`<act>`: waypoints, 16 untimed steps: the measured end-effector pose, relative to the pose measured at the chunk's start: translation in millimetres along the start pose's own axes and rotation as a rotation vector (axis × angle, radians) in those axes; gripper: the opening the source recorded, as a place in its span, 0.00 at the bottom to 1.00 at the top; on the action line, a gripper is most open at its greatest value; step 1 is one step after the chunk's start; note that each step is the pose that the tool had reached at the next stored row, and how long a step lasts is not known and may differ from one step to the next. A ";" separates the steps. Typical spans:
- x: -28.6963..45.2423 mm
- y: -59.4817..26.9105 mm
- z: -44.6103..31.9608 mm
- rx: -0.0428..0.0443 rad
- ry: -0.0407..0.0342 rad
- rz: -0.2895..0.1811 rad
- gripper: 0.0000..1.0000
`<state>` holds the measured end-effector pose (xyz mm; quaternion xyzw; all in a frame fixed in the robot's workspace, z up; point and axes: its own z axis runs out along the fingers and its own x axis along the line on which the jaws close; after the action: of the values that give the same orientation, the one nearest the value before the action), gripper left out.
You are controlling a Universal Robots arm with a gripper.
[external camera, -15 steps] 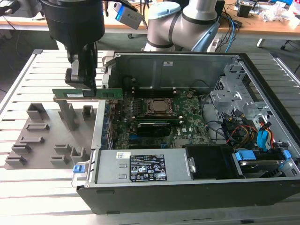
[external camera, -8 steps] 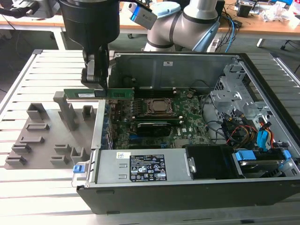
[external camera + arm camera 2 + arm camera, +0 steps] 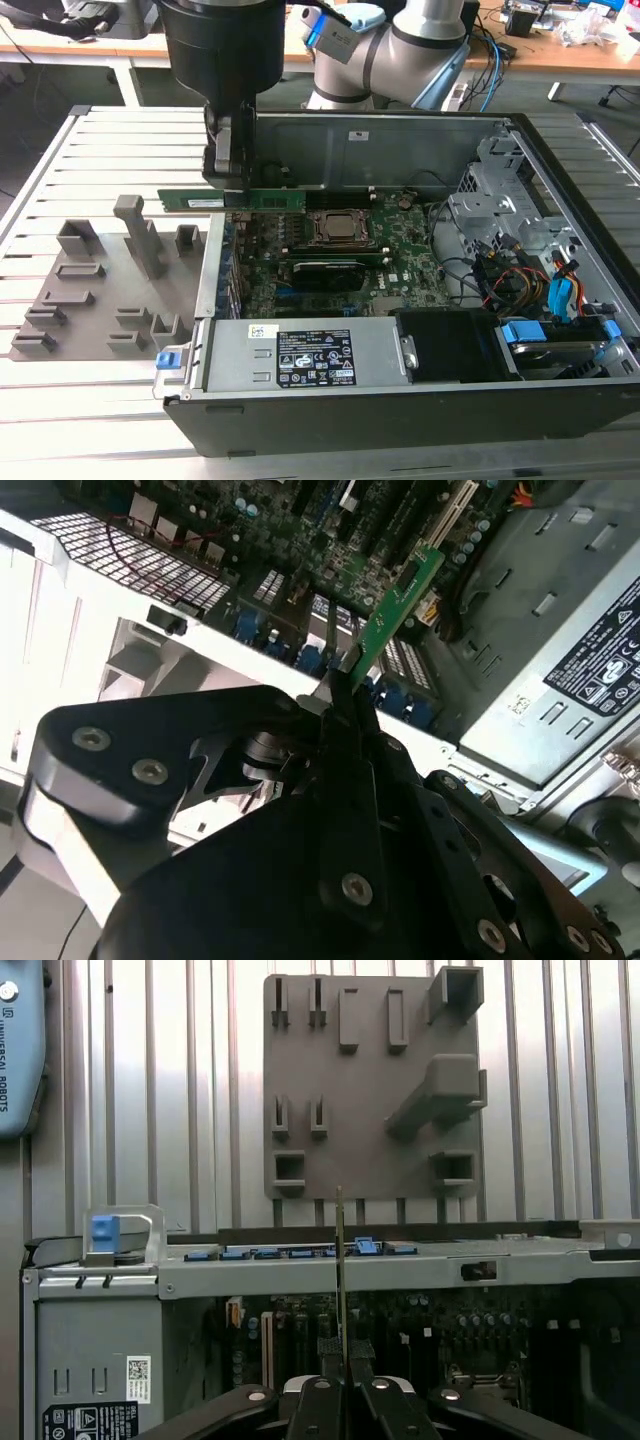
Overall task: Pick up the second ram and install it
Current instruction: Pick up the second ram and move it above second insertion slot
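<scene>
The pick-up is judged as done, and the step in hand is the carrying of the stick to its slot. The second ram [image 3: 270,199] is pinched near the middle by the claw [image 3: 226,182]. It is held level in the air in the upper half of the exterior view, toward the exterior view's left, across the side wall of the open computer case [image 3: 350,415]. It is not yet seated in the motherboard [image 3: 405,250]. The grey holder plate [image 3: 100,300] lies on the slatted counter [image 3: 110,140] just beside the case.

For the installing, it is judged that the long edge must be lined up with a free slot near the CPU socket [image 3: 338,228], and that the stick must be kept upright and pressed evenly. Which slot is free cannot be told.

The whole length of the stick and its height over the board are given in the exterior view. In the first wrist view the second ram [image 3: 340,1250] is seen edge-on, as a thin line rising from the claw [image 3: 340,1355], so any tilt can be checked there. In the second wrist view its green face [image 3: 400,600] is shown, running out from the claw [image 3: 348,685] over the board.
</scene>
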<state>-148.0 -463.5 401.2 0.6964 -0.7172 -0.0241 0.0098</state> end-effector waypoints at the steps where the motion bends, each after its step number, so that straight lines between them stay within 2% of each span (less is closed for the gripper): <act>1: -0.1 -1.7 -0.1 0.0000 0.0000 0.000 0.14; 6: -0.4 -14.5 -0.7 -0.0005 -0.0005 0.000 0.14; 8: -0.5 -17.0 -0.7 -0.0006 -0.0071 0.001 0.14; 10: -0.7 -20.1 -0.8 -0.0010 -0.0186 0.002 0.14; 12: -0.7 -23.2 -1.0 -0.0012 -0.0238 0.003 0.14; 16: -0.9 -29.4 -1.3 -0.0012 -0.0249 0.004 0.14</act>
<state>-118.5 -463.5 401.1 0.6945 -0.7187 -0.0332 0.0013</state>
